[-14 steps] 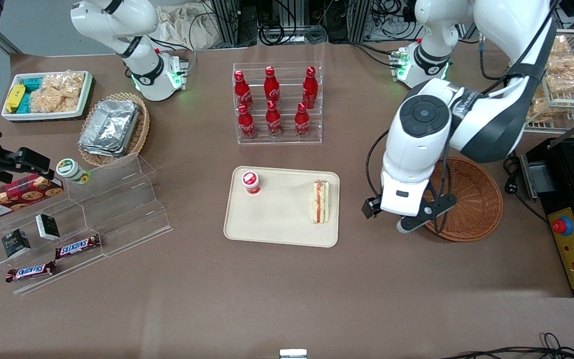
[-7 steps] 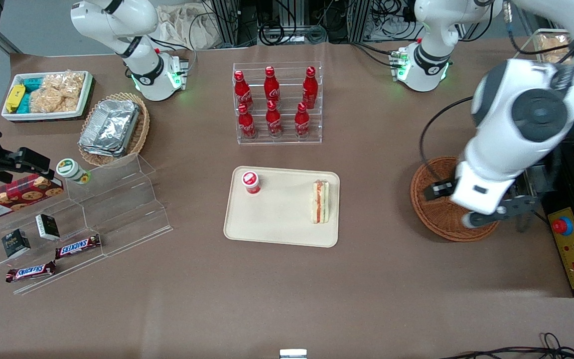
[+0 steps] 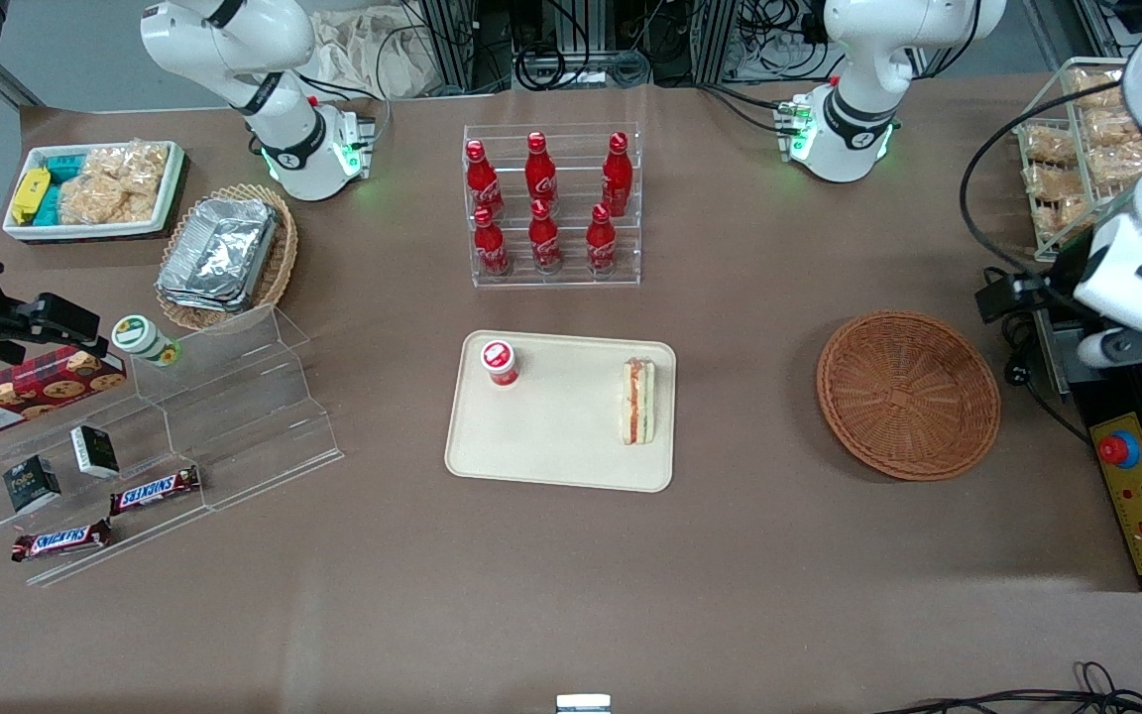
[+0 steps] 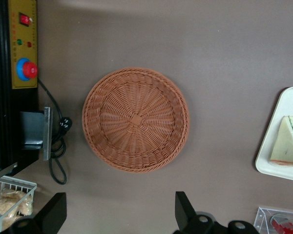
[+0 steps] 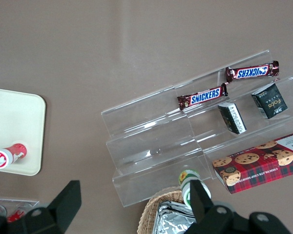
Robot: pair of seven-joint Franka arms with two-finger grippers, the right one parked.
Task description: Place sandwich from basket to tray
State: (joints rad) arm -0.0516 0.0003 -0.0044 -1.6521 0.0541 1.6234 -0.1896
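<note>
The sandwich point(image 3: 639, 401) lies on its side on the cream tray point(image 3: 551, 451), at the tray's end nearest the basket. The reddish-brown wicker basket point(image 3: 908, 395) holds nothing and stands on the table between the tray and the working arm's end. My left gripper point(image 3: 1126, 342) hangs raised at the working arm's end of the table, past the basket's rim, over the black control box. In the left wrist view the gripper point(image 4: 119, 208) is open and empty, well above the basket point(image 4: 136, 119), with the sandwich point(image 4: 287, 148) and the tray's corner point(image 4: 278, 170) in sight.
A small red-capped bottle point(image 3: 500, 362) lies on the tray. A rack of red cola bottles point(image 3: 551, 203) stands farther from the camera than the tray. A control box with a red button point(image 3: 1116, 451) and a wire rack of snack bags point(image 3: 1086, 159) are near the gripper.
My left arm has swung from beside the tray, across the basket, to the working arm's end of the table. The sandwich has stayed on the tray.
</note>
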